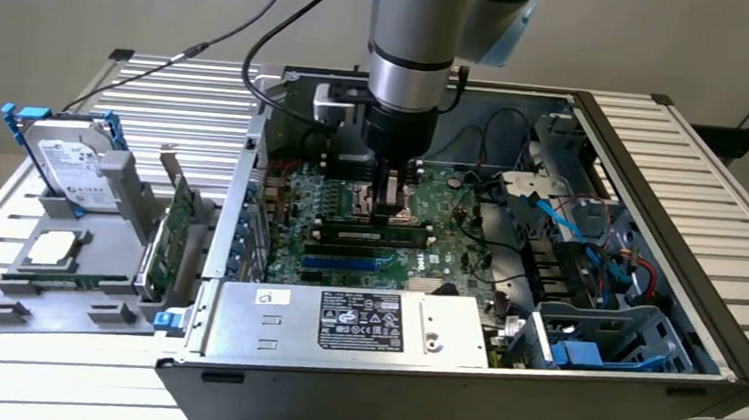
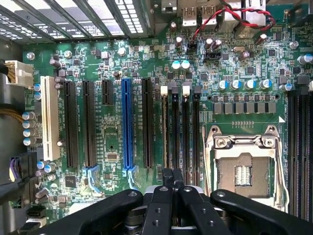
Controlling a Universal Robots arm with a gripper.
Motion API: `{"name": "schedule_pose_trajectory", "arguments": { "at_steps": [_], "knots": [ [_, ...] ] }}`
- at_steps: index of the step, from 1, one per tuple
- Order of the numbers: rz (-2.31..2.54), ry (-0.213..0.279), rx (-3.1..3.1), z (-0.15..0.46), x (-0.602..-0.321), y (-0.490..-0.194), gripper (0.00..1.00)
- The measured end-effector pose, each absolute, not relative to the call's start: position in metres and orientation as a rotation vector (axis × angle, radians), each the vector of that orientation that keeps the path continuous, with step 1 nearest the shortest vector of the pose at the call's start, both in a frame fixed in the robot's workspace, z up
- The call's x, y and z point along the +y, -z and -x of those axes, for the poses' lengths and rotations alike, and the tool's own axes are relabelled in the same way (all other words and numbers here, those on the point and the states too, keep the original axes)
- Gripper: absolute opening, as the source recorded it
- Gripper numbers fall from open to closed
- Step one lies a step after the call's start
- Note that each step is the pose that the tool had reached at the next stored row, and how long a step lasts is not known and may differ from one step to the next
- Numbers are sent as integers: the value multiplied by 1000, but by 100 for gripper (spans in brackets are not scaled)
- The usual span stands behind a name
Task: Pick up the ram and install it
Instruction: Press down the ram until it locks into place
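Pincer clenched and empty over the motherboard, inside the open computer case.

In the exterior view the pincer (image 1: 388, 193) hung low over the motherboard (image 1: 345, 238), just above the CPU socket (image 2: 243, 171), its jaws pressed together with nothing visible between them. The ram (image 1: 374, 235) appeared to lie already in a memory slot just in front of the pincer, toward the power supply (image 1: 359, 321); it was a dark strip there, though the view was too coarse to say whether it was fully seated. Its long axis ran across the board, from the exterior view's left to right. In the wrist view the shut fingertips (image 2: 172, 177) sat at the end of the memory slots (image 2: 181, 132) beside the socket, touching none of them.
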State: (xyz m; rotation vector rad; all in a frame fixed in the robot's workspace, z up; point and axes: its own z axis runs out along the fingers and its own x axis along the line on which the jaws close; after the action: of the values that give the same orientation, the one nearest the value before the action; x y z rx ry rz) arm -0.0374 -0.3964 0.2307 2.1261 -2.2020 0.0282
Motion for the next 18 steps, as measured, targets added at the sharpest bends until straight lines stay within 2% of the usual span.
{"name": "schedule_pose_trajectory", "arguments": {
  "at_steps": [18],
  "knots": [
    [-2124,-34,-2199,37,-396,-228,11]
  ]
}}
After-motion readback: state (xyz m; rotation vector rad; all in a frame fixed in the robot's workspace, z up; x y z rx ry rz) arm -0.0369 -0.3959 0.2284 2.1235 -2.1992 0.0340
